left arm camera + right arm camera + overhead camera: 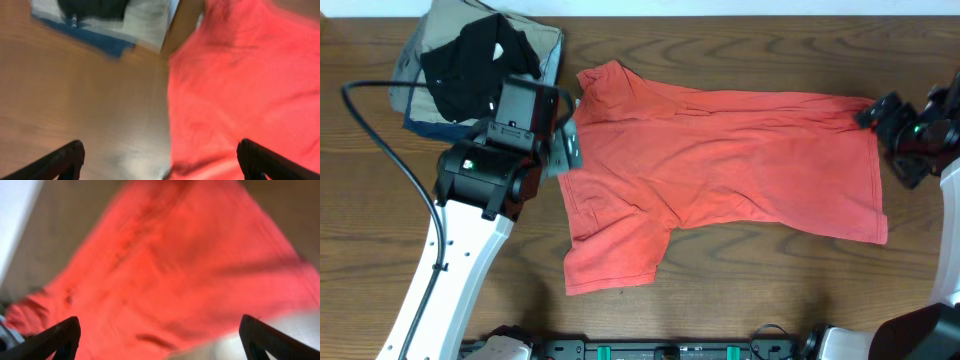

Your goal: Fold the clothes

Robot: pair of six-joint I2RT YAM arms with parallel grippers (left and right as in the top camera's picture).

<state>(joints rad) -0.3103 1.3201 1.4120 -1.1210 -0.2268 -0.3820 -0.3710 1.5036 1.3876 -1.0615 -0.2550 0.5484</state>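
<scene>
Your coral-red T-shirt (720, 160) is lying spread out across the middle of the brown tabletop (770, 290), neck end pointing toward the left arm and hem reaching toward the right arm. One sleeve is sticking out toward the near edge, and the fabric is rumpling in shallow creases around the shoulders. Your left gripper (161, 159) is hanging over the shirt's neck-side edge, half above bare wood and half above red cloth. Its jaws are standing wide apart and gripping nothing. Your right gripper (160, 336) is hovering at the hem corner on the far right, jaws likewise gaping wide, with the cloth lying below them rather than pinched between. Both wrist views are blurring, but no fingertip is brushing the fabric. At the far left corner a stack of folded garments (425, 55) is sitting close beside the shirt, with a black garment (475, 55) draping on top and a blue edge showing underneath.
</scene>
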